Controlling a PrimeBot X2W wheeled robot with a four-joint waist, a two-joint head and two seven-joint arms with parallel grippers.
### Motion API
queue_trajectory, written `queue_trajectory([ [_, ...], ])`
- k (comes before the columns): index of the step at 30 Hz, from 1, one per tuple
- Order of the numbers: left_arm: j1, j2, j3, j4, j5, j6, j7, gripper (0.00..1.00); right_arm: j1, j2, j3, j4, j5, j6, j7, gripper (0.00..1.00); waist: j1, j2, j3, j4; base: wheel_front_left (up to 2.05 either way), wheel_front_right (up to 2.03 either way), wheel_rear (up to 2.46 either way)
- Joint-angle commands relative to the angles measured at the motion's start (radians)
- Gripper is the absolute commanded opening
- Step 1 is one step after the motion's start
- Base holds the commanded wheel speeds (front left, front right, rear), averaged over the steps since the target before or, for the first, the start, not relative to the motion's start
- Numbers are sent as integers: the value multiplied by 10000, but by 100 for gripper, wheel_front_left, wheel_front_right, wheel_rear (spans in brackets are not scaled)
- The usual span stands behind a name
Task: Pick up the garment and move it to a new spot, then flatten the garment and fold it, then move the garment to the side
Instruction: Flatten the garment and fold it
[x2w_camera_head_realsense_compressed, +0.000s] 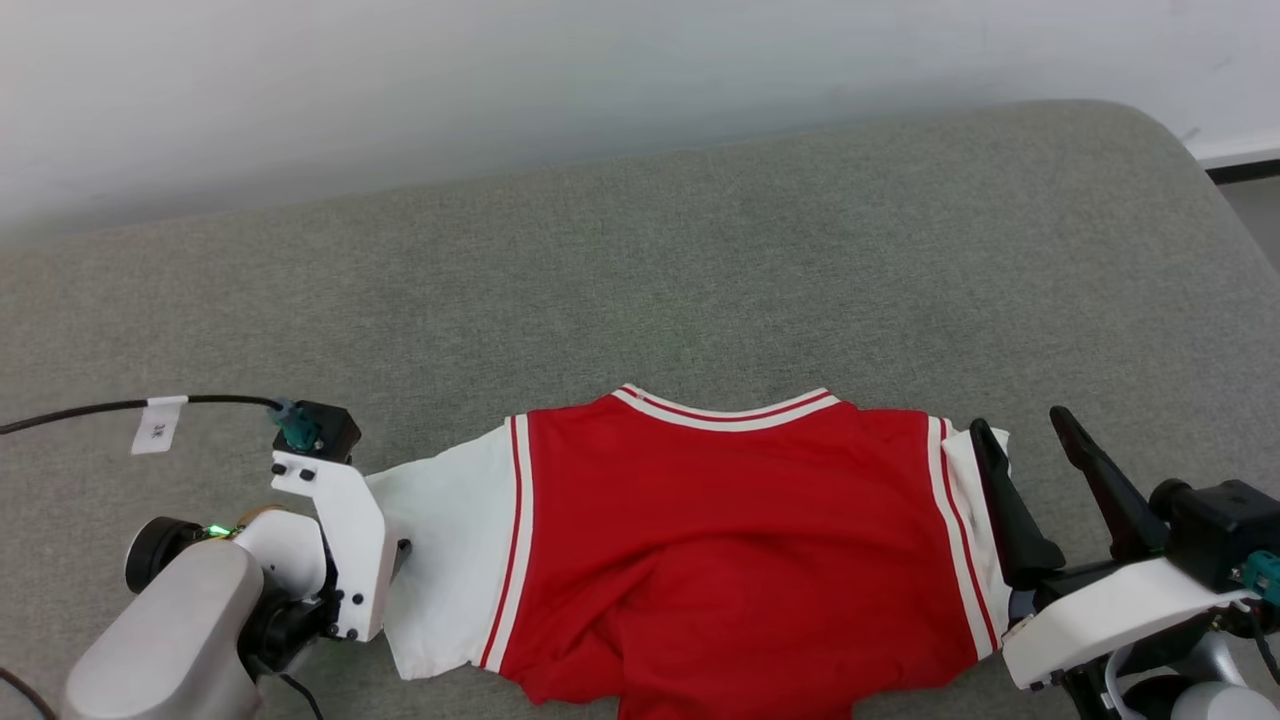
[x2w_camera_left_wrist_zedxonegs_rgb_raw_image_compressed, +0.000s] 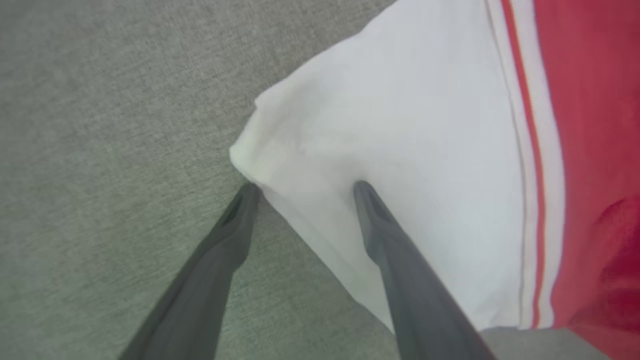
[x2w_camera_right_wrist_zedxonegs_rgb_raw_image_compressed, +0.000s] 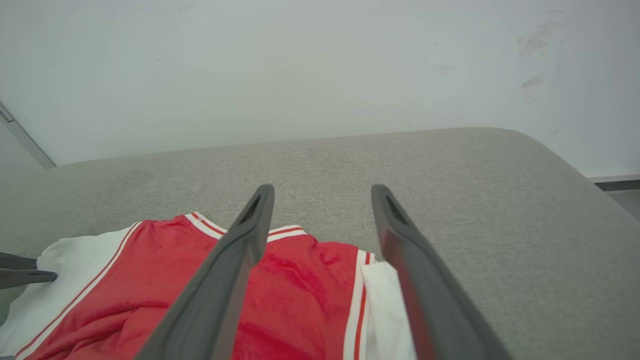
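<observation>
Head view: a bright red T-shirt, the garment (x2w_camera_head_realsense_compressed: 720, 540), lies across the lower middle of the frame on a grey padded bench (x2w_camera_head_realsense_compressed: 700, 260). Its striped collar points toward the top of the frame. A white sleeve reaches out to each side, and the lower part is rumpled and runs off the bottom edge. The shirt appears to be laid out sideways so that each arm can work one sleeve, which fits the flattening step before any fold. At lower left, the pale left forearm rises from the corner and its wrist turns toward frame right, low to the bench. In the left wrist view the left pincer (x2w_camera_left_wrist_zedxonegs_rgb_raw_image_compressed: 306, 186) has its fingers spread apart. One tip sits at the corner of the white sleeve and the other rests over the sleeve cloth, with nothing gripped. At lower right of the head view, the right arm comes in from the corner. The right pincer (x2w_camera_head_realsense_compressed: 1020, 420) is also spread wide and empty, angled up and leftward. One finger lies over the folded white sleeve and the other over bare bench. A black cable (x2w_camera_head_realsense_compressed: 100, 408) with a white tag trails off at far left.
</observation>
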Motion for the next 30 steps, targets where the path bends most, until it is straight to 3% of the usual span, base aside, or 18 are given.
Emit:
queue_trajectory([
  [1,-120,-28,-135,148,46,-73,255,100,-180,-54,31,62,37,-5,-80,100,0,0,187,-151,0,0,0],
  [4,-56,-302,-464,455,-42,-55,807,100,-333,-97,48,146,76,-5,-175,100,0,0,398,-263,0,0,0],
  [5,5,-412,-559,566,-61,-30,944,91,-355,-98,49,179,100,-4,-208,100,0,0,459,-287,0,0,0],
  [6,64,-521,-644,678,-108,-43,1082,33,-375,-106,46,213,123,-5,-233,100,0,0,494,-311,0,0,0],
  [7,127,-638,-709,777,-197,-53,1205,0,-411,-121,39,234,133,-5,-248,100,0,0,528,-334,0,0,0],
  [13,195,-818,-758,1167,-67,129,919,0,-452,-168,-192,322,229,-5,-304,100,0,0,527,-306,0,0,0],
  [19,83,-707,-159,955,289,742,-894,0,-276,-202,-635,488,632,-5,172,100,0,0,218,-34,0,0,0],
  [24,275,-579,294,123,441,1144,-2138,0,-309,-506,-1617,1399,1271,-5,1696,100,0,0,-6,355,0,0,0],
  [30,588,-309,585,-1200,566,1596,-2742,0,-802,-1130,-2413,2544,1864,-4,4092,100,0,0,-29,866,0,0,0],
])
